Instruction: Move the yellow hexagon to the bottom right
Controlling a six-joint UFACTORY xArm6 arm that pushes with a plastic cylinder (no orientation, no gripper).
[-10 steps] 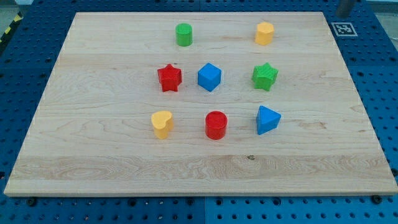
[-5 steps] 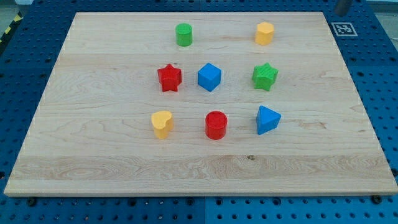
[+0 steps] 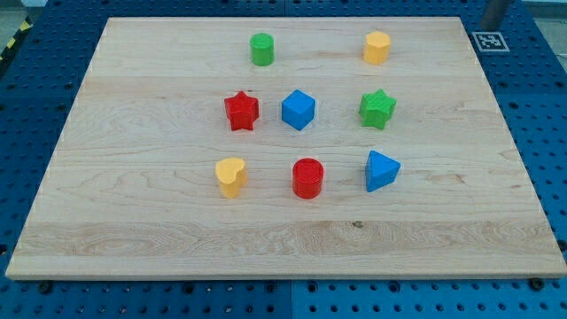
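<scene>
While the rod's tip (image 3: 492, 24) sits off the board past its top right corner, touching no block and well right of the yellow hexagon (image 3: 376, 47), that hexagon rests near the top edge toward the right. Green cylinder (image 3: 261, 49) sits left of it near the top edge; middle row runs red star (image 3: 241, 111), blue cube (image 3: 299, 109), green star (image 3: 377, 108), and below them yellow heart (image 3: 230, 176), red cylinder (image 3: 308, 178), blue wedge-like block (image 3: 381, 170). Bottom right corner of the board (image 3: 496, 221) holds no block, and a marker tag (image 3: 488, 41) lies just off the top right corner.
</scene>
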